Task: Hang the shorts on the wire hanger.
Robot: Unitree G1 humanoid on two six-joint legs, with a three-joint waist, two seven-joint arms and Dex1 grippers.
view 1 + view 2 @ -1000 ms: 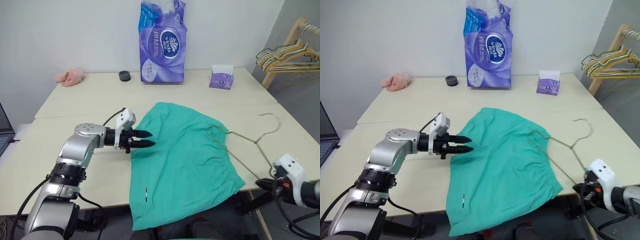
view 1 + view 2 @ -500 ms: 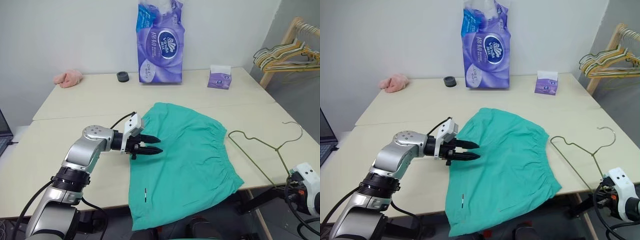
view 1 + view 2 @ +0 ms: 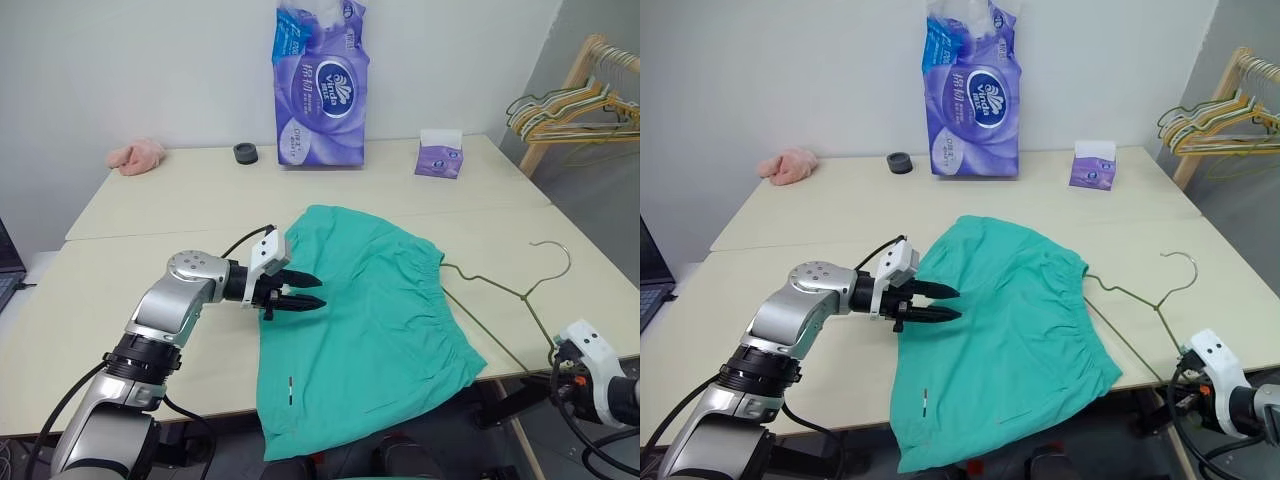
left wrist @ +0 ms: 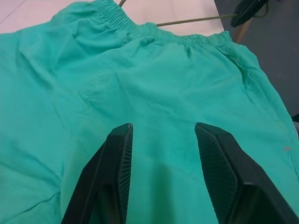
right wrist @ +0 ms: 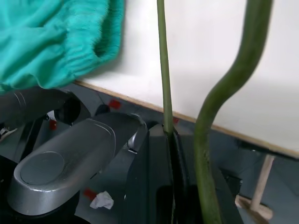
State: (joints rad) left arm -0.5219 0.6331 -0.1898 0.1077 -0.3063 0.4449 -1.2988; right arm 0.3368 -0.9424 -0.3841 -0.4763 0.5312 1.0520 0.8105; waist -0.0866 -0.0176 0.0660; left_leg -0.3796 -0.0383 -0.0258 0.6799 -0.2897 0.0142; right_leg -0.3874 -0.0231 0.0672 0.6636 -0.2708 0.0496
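The shorts (image 3: 365,320) were laid flat on the table (image 3: 150,200), waistband toward the wire hanger (image 3: 500,290). The hanger was held in the pinched-shut right gripper (image 5: 170,140), just beside the waistband. The left gripper (image 3: 300,290), jaws half-open, was held over the opposite edge.

The shorts (image 3: 360,330) run off the near table (image 3: 120,290) edge, so their lowest hem hangs over it. The hanger (image 3: 500,295) wire disappears behind the waistband, hiding that end. The right gripper (image 5: 173,140) clamps the wire, its fingertips in view. The white mark (image 3: 291,387) is too small to read.
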